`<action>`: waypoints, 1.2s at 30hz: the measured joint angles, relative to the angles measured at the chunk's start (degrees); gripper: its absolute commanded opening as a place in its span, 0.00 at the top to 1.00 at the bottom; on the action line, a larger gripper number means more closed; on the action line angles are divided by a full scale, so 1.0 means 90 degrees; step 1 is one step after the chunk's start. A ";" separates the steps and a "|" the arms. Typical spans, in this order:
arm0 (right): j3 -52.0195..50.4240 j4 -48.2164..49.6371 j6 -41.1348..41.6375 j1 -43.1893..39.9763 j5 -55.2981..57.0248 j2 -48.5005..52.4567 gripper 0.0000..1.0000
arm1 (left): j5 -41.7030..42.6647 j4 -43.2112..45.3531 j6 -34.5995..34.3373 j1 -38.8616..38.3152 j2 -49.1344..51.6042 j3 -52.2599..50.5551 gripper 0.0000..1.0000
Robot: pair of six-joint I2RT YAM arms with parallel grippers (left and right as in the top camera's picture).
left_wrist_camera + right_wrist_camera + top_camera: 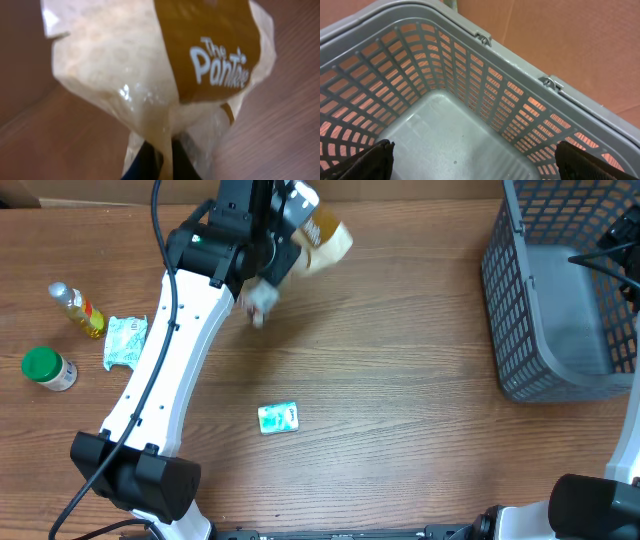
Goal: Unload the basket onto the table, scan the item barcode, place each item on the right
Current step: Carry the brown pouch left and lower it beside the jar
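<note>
The table [400, 380] under me is brown wood grain. In my right wrist view a flat cardboard-coloured wall stands behind it.

My left claw [161, 152] is pinched tight across the middle of a clear bag [150, 75]. It has pale contents and a brown label with white lettering, and it is the item I am handling. From overhead the bag hangs off the table near the far edge, just past the middle. My white left arm slants across the left half of the table to reach it.

My right claw [475, 165] is spread wide inside the grey plastic basket [560, 300] at the table's right side, gripping nothing.

By the left edge sit a small bottle of yellow liquid [78, 310], a green-lidded jar [48, 368] and a white-and-green sachet [125, 341]; the sachet lies just beside my left arm. A small teal packet [278, 418] lies alone toward the near side.

Between the teal packet and the basket the wood is bare. The basket runs off the right edge of the view.
</note>
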 measured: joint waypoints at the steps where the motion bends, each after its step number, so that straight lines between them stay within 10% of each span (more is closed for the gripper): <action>1: 0.0000 0.0000 0.0005 -0.0002 0.0000 0.0000 0.00 | -0.0036 -0.0296 -0.0294 0.0000 0.0007 -0.0015 0.95; 11: 0.0000 0.0002 0.0000 -0.0002 -0.0002 0.0000 0.00 | -0.1073 -0.1081 -0.3611 0.0554 0.0143 -0.1173 0.95; 25: 0.0000 -0.0002 0.0000 0.0000 0.0000 0.0000 0.00 | -0.1418 -0.0767 -0.4279 0.2589 0.0206 -0.2390 0.95; 30: 0.0000 0.0000 0.0002 -0.0002 0.0000 0.0000 0.00 | -0.1428 -0.0743 -0.4209 0.2725 0.0206 -0.2426 0.20; 36: 0.0000 0.0002 0.0000 -0.0002 0.0000 0.0000 0.00 | -0.1428 -0.0665 -0.4204 0.2725 0.0206 -0.2426 0.07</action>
